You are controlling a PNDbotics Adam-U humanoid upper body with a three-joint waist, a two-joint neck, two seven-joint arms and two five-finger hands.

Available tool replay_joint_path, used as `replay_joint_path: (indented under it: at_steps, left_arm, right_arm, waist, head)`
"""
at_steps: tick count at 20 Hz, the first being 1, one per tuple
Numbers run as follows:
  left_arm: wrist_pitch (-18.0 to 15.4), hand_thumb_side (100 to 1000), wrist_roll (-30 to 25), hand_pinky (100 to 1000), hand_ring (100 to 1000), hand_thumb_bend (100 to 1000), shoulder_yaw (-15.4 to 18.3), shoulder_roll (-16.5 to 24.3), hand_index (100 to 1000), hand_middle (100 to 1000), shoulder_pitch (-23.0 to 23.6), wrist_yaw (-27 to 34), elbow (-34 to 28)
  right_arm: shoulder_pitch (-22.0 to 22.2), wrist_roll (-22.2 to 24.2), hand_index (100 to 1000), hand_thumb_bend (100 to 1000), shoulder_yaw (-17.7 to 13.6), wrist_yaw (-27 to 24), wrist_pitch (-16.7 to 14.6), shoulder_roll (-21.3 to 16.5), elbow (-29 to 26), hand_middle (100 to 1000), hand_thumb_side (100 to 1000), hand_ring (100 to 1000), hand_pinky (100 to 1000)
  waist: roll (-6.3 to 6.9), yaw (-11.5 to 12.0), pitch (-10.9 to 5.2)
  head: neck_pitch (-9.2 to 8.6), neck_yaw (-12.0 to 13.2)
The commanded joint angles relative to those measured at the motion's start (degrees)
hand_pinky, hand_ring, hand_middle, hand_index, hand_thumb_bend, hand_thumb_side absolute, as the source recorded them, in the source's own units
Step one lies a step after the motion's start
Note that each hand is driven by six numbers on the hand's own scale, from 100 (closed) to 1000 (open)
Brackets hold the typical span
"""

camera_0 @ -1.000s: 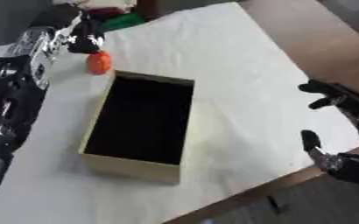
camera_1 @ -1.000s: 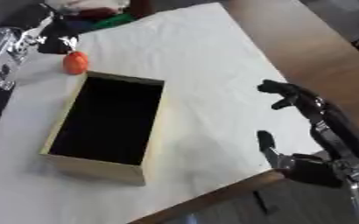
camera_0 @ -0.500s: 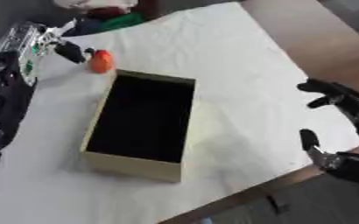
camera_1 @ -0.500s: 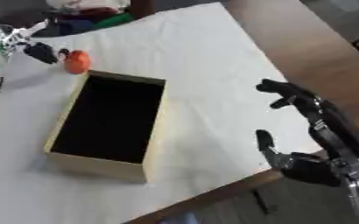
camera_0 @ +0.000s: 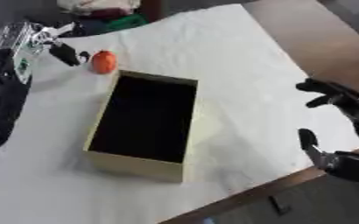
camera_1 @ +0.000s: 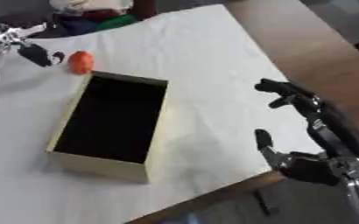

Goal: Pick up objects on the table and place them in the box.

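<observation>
1. Where the white-covered tabletop [camera_0: 244, 61] meets its 10 o'clock corner, the left hand [camera_0: 64, 50] hovers, fingers relaxed, holding nothing.
2. An orange object [camera_0: 103, 61] lies just beside it, near the box's 11 o'clock corner.
3. The box [camera_0: 146, 122] sits open, dark inside.
4. The right hand [camera_1: 305, 131] hovers open at 4 o'clock.
5. No writing is legible.

We saw soft, even light on the white table [camera_0: 236, 65]. The box [camera_0: 148, 120] interior stayed very dark. Both views were blurred, most at the left edge.
</observation>
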Motion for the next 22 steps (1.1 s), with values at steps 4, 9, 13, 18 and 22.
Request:
replay_joint_path:
  at_steps: [4, 9, 13, 18, 22]
  left_arm:
    - [-0.8, 300, -0.1, 852, 825, 303, 0.1, 1.8, 941, 806, -0.8, 0.8, -0.1]
    - [-1.9, 313, 1.1, 854, 831, 415, -0.4, 1.3, 945, 813, -0.7, 0.5, 0.2]
    - [-3.0, 304, 2.7, 853, 831, 444, -0.8, 0.8, 941, 812, -0.6, -0.5, 0.6]
    - [-3.9, 298, 3.8, 848, 825, 456, -0.9, 0.2, 936, 807, -0.4, -1.4, 1.7]
    - [-4.1, 301, 4.3, 839, 814, 459, -0.9, -0.3, 925, 796, -0.2, -1.7, 2.4]
  right_arm:
    - [-0.3, -0.1, 1000, 100, -0.5, -0.5, -0.2, -1.3, -0.6, 860, 328, 896, 705]
    - [-0.5, 0.0, 1000, 100, -0.5, -0.6, -0.3, -1.2, -0.7, 861, 329, 897, 704]
    - [-0.7, 0.2, 1000, 100, -0.5, -0.7, -0.3, -1.1, -0.7, 861, 330, 897, 704]
    - [-0.9, 0.3, 1000, 100, -0.5, -0.7, -0.3, -1.0, -0.7, 861, 333, 897, 703]
    - [-1.0, 0.4, 1000, 100, -0.5, -0.7, -0.3, -0.9, -0.7, 861, 334, 898, 702]
  waist:
    - [-0.28, -0.1, -0.91]
    - [0.00, -0.4, -0.63]
    - [0.26, -0.6, -0.41]
    - [0.59, -0.8, -0.09]
    - [0.76, -1.0, 0.17]
  head:
    - [0.05, -0.6]
    - [0.18, -1.0]
    - [0.16, -1.0]
    - [0.24, -1.3]
    - [0.18, -1.4]
